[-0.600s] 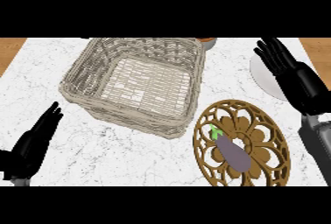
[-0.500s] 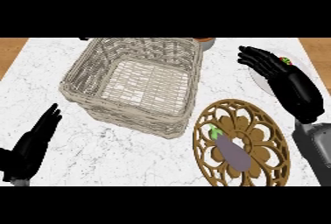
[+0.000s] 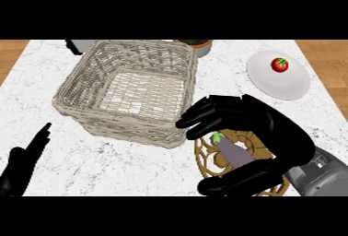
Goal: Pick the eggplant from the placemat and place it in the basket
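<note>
Right now the eggplant [image 3: 234, 153] lies on the placemat [image 3: 212, 162], its green stem end pointing toward the basket [image 3: 129, 92] and its purple body running down toward my thumb. My right hand [image 3: 265, 131] arches over it, fingers bent above the stem end and thumb curving in below, but neither closes on it (the far end of the eggplant is hidden under my palm, so I cannot tell whether anything touches there). The placemat sits just beside the basket's near corner, mostly covered by my hand. The woven basket stands on the marble counter [image 3: 285, 110]. Further right, near the counter's edge, a white plate [image 3: 279, 80] carries a tomato [image 3: 279, 64]. My left hand [image 3: 24, 166] rests at the lower left edge, fingers straight and relaxed, well apart from everything.
</note>
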